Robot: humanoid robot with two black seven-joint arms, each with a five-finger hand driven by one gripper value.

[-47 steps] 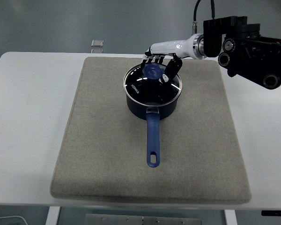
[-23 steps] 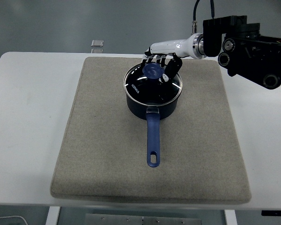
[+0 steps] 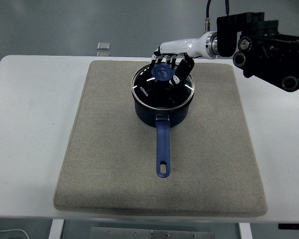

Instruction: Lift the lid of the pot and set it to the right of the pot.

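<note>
Glass lid [image 3: 163,85]: tilted over the pot [image 3: 162,107], far on the grey mat [image 3: 114,169].
Knob [image 3: 163,72]: blue, pinched by right hand [image 3: 172,67], fingers curled round it.
Risk: thin pinch, likely slip; lid rim catching, dragging pot.
Handle [image 3: 162,149]: pointing near.

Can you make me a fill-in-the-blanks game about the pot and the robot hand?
1. The pot sits on a beige ____ on the white table.
2. The knob on the pot lid is colored ____.
3. The pot's long handle points toward the ____ edge of the table.
4. The right hand has its fingers at the lid's ____.

Missing words: mat; blue; near; knob
</note>
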